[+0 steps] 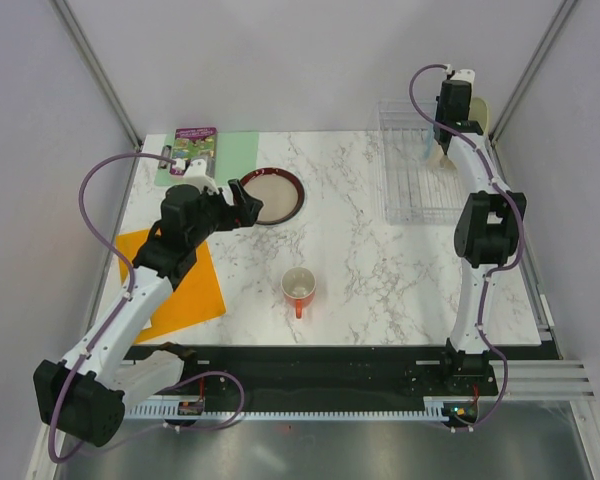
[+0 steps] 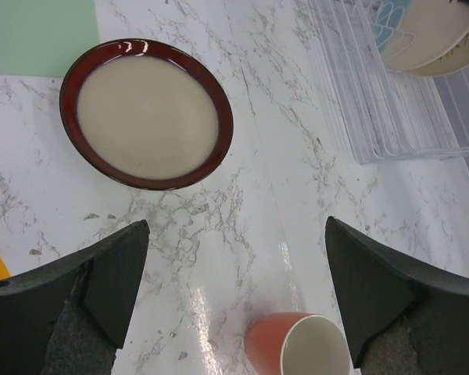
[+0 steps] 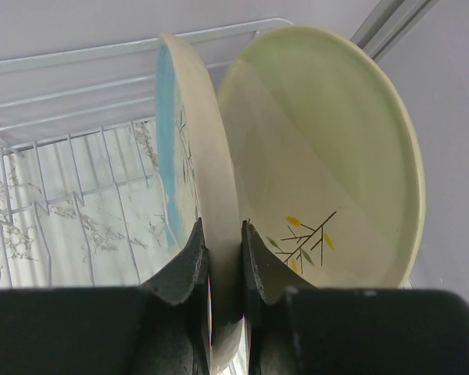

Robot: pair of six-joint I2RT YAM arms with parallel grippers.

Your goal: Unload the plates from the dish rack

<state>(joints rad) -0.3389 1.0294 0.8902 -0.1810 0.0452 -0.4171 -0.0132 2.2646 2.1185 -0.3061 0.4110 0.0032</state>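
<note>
My R claw (image 3: 225,266) is clenched on the rim of a cream plate (image 3: 189,156) w/ a blue patch and thin twig lines. One finger (image 3: 189,269) presses the blue face, the other the back, w/ the plate's edge pinched btwn them. That plate stands on edge in the rack (image 3: 62,168). At approx 2 o'clk from it in the R wrist view is a second plate (image 3: 336,148), pale yellow-green w/ a small sprig, also on edge. It's close beside the first; can't tell if they touch. In the top view the rack sits at the table's (image 1: 380,260) 1 o'clk corner, w/ my R arm reaching over it.

My L claw (image 2: 236,289) is released, fingers wide apart, nothing btwn them but marble below. A maroon-rimmed plate (image 2: 144,113) w/ a tan centre lies flat on the table, out of the rack, at 11 o'clk from the L claw. In the top view its rim is just beside my L fingertips.

The mug (image 2: 297,348) stands upright at 6 o'clk in the L wrist view. In the top view it's near mid-table, handle toward 6 o'clk. The green mat (image 1: 235,150) is at the 11 o'clk corner, near the maroon-rimmed plate. The orange sheet (image 1: 185,280) lies at 8 o'clk, partly under my L arm.
</note>
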